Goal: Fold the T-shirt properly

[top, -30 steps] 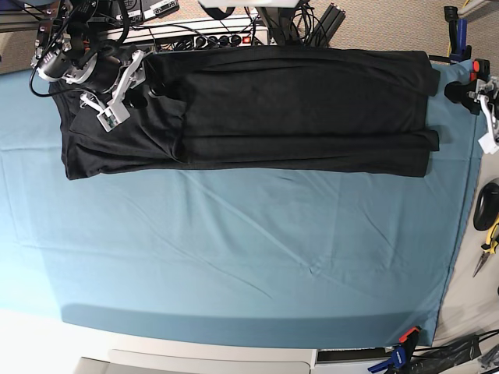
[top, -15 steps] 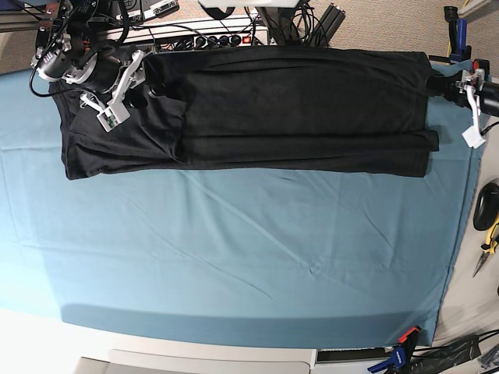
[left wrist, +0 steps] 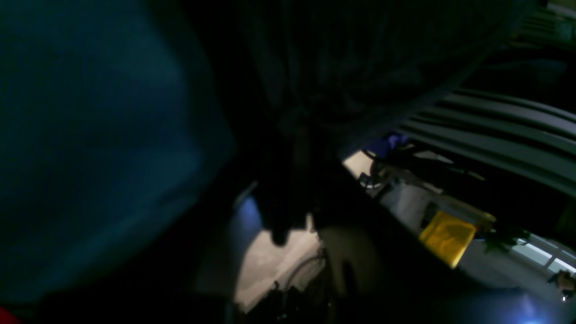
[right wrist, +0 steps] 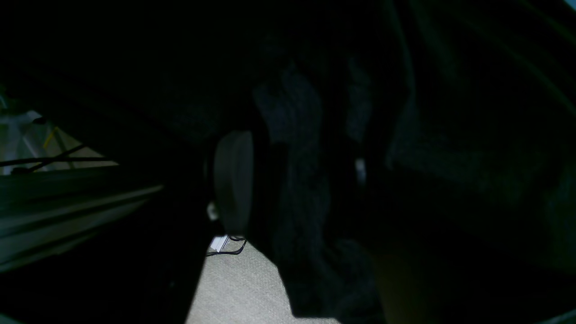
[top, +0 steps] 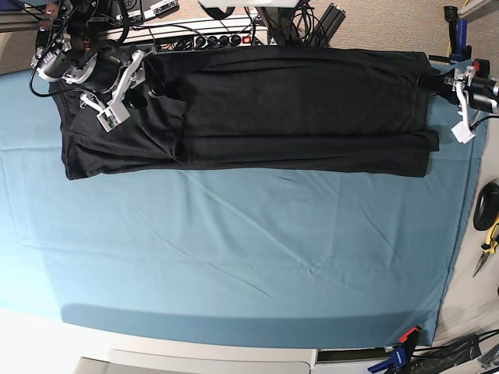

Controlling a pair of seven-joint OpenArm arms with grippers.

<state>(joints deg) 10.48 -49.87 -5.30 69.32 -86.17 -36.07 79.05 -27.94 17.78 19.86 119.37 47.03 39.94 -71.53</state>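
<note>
item: shirt (top: 296, 109), black, plain side up, laid as a long band across the far part of the teal cloth (top: 234, 249). both long edges look already turned in toward the middle, so the lengthwise folds read as done; layered seams run along the band. still at full length, so the crosswise folds, end over end, appear left to do.

item: right pincer (top: 109, 105), over the band's collar-side end, directly above black fabric. in the right wrist view a dark pad (right wrist: 234, 180) stands beside a ridge of bunched shirt (right wrist: 297, 180), with fabric seeming to sit between the fingers; too dark to be sure it is pinched, so grip state: cannot tell.

item: left pincer (top: 460, 93), at the opposite end, just off the shirt's far corner, at the cloth's edge. from this pincer the band stretches away toward the other arm. left wrist view is dim and blurred: dark fabric ahead, cloth (left wrist: 90, 135) to one side, floor clutter beyond. the fingers are nearly closed; whether they are on the corner: cannot tell.

judgement: roughly midway. both pincers sit at the band's ends, suited to taking corners for a crosswise fold; no such fold yet made.
</note>
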